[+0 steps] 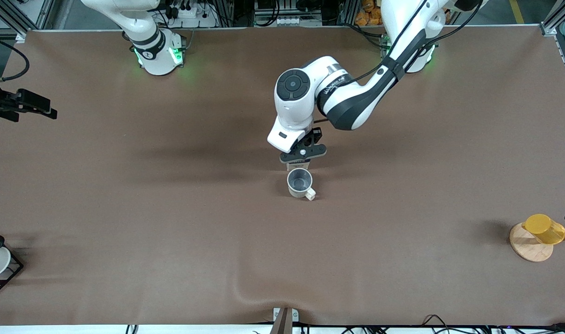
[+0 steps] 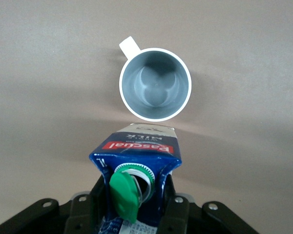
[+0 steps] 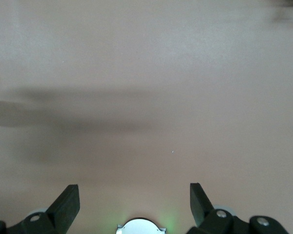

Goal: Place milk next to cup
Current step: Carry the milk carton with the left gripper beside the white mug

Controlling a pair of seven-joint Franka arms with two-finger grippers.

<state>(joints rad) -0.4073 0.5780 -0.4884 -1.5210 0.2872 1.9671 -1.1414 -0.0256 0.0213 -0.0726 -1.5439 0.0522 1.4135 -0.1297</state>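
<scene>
Table point(image 1: 124, 208): I see brown cloth, mostly bare, with the task's things at mid-table.
Left arm: it reaches in from its base to mid-table; its gripper point(image 1: 299, 163) sits just beside the cup, on the side away from the front camera.
Right arm: waiting at its base; in the right wrist view its gripper point(image 3: 135, 204) is over bare cloth, fingers spread, holding nothing.
Progress: I judge the carry mostly done. What is left is setting the milk down, if it isn't already, and letting go.
Milk point(image 2: 136, 161): pinched between the left fingers point(image 2: 177, 214), upright, near the cup but not touching. I can't tell if its base is on the cloth. The green cap point(image 2: 124, 192) hangs off an open spout.
Cup point(image 1: 300, 182): upright on the table, grey inside, empty in the left wrist view, handle point(image 1: 310, 194) toward the front camera.
</scene>
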